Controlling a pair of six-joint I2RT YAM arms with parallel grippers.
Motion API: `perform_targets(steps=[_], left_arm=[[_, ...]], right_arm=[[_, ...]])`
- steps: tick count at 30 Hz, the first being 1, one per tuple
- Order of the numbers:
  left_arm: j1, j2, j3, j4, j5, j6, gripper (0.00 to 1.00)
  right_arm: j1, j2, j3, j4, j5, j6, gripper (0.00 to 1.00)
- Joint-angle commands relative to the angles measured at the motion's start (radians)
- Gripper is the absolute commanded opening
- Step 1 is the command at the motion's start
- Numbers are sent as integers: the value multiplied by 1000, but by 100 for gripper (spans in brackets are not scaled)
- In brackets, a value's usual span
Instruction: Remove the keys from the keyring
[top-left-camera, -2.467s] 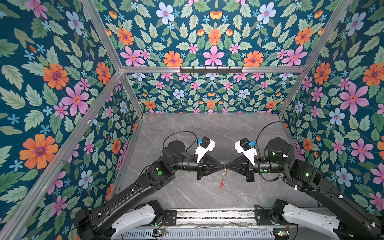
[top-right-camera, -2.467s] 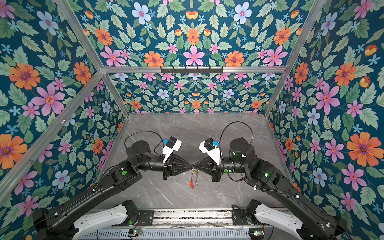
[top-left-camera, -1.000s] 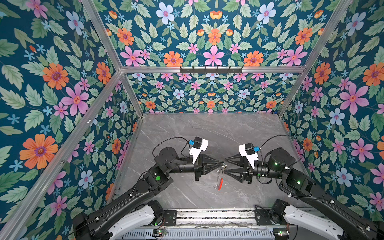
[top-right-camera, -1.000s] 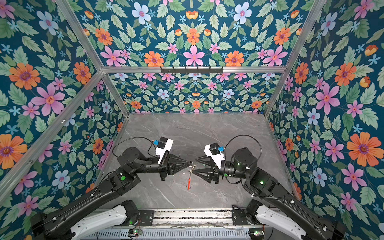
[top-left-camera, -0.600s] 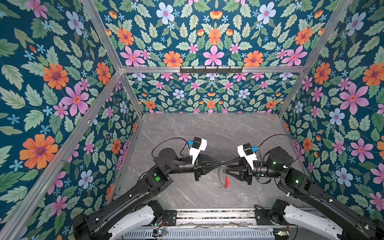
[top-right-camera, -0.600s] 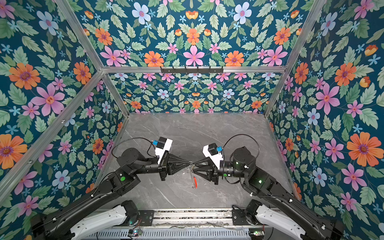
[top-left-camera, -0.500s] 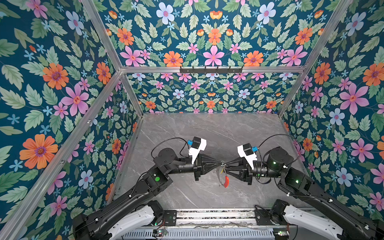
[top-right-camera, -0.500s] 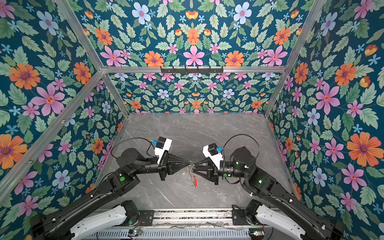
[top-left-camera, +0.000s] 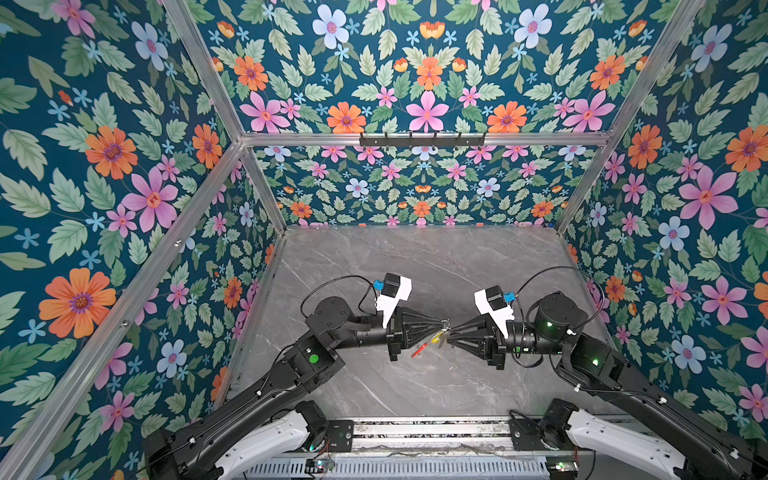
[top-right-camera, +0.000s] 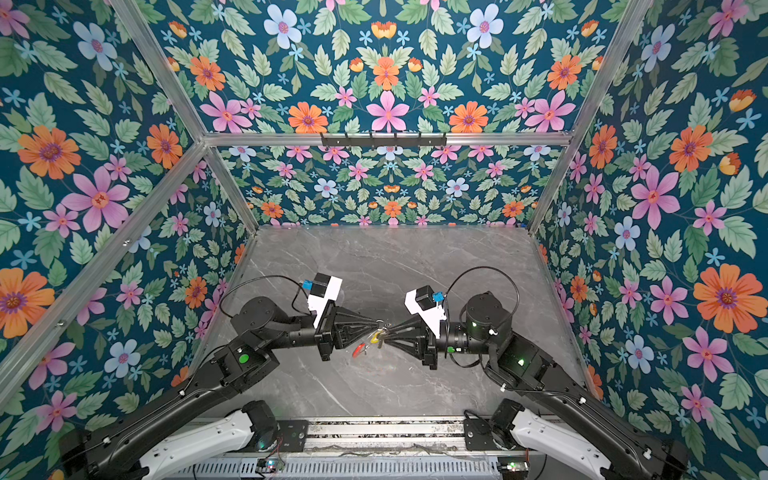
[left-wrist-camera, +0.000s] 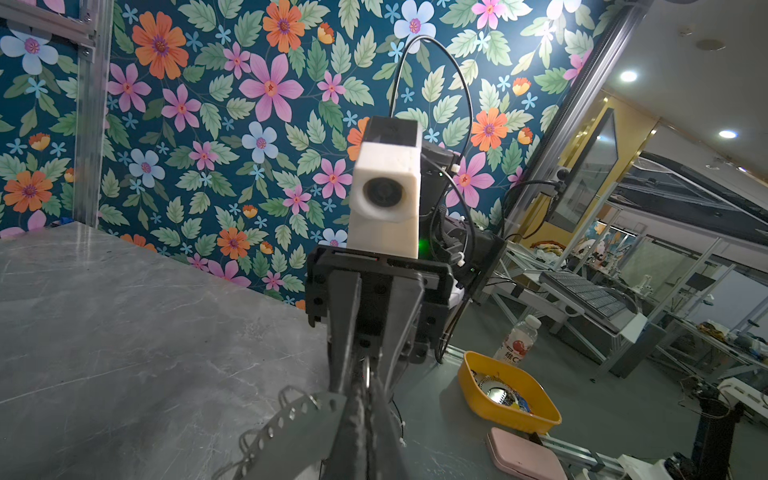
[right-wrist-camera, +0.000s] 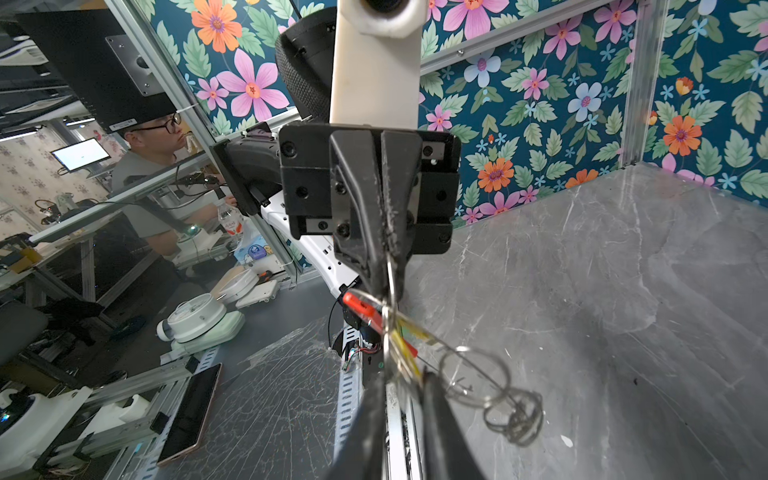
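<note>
Left jaws pinch thin grey metal keyring (right-wrist-camera: 360, 306) mid-frame. Right jaws' grip on yellow-tagged silvery key (right-wrist-camera: 405, 348) unclear; pulling may slip.

This is a robotics lab: the work cell is a booth of floral-printed walls (top-left-camera: 124, 166) on an aluminium frame (top-left-camera: 291, 139) over a grey marble-look tabletop (top-left-camera: 415, 266). Beyond it stand workbenches (left-wrist-camera: 590, 299) with gear, a monitor (right-wrist-camera: 81, 154) and a seated man in glasses (right-wrist-camera: 153, 158).
</note>
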Motion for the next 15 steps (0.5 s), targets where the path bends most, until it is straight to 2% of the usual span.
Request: perform_targets(steps=[1, 6, 15], left_arm=[[0, -4, 7, 10, 15, 17, 0], [0, -6, 10, 3, 16, 19, 0], [0, 0, 11, 21, 22, 10, 0]], right_arm=[[2, -22, 10, -19, 27, -21, 39], [1, -48, 40, -51, 68, -41, 40], [1, 1, 73, -34, 31, -42, 30]])
